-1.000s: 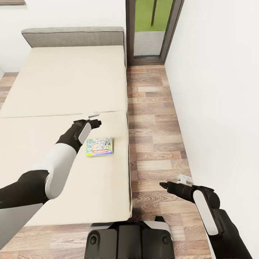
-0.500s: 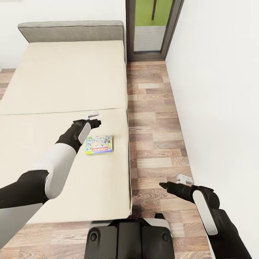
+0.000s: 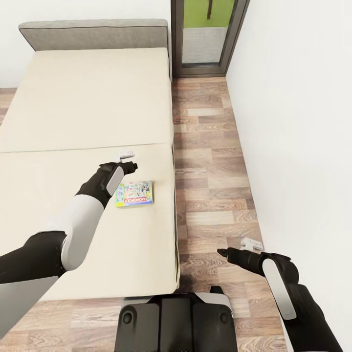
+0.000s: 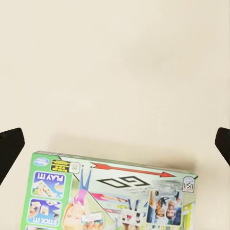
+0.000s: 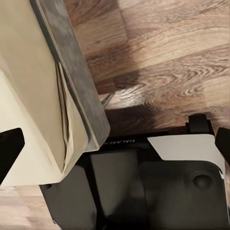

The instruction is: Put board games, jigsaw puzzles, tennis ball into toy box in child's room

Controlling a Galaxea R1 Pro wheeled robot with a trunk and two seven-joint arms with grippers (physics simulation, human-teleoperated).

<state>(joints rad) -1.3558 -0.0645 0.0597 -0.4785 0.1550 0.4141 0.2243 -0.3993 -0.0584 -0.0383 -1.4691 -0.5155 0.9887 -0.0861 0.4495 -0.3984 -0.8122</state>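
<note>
Wooden floor boards (image 3: pixel 210 161) in brown tones run between the white wall (image 3: pixel 293 122) and the low wide bed with a beige mattress and dark grey headboard (image 3: pixel 73 107). At the far end stands a dark-framed glass door with green behind it (image 3: pixel 208 36).

Compared with one second ago, the whole picture has slid: the headboard sits higher in the head view and the small flat board game box with the green and white cartoon cover (image 3: pixel 134 194) also appears a little higher. The two arms keep the same place in the picture, so I judge that the robot itself has rolled slightly back or its head has tilted, and the box has not moved on the mattress.

The left gripper (image 3: pixel 128 157) hangs over the mattress, just beyond the far edge of the box and not touching it. In the left wrist view the box (image 4: pixel 112 196) lies flat below, and the two dark fingertips (image 4: pixel 9 148) stand far apart at the two sides, so this claw is wide and holds nothing. The right gripper (image 3: pixel 250 243) hovers over the floor beside the bed, well apart from the box. In its own view the fingertips (image 5: pixel 9 146) are also spread wide and empty, above the bed corner (image 5: pixel 72 120) and the dark robot base (image 5: pixel 143 191).

For the task this means the box is not yet picked up. The shift probably brings it better under the left claw for a grasp.
</note>
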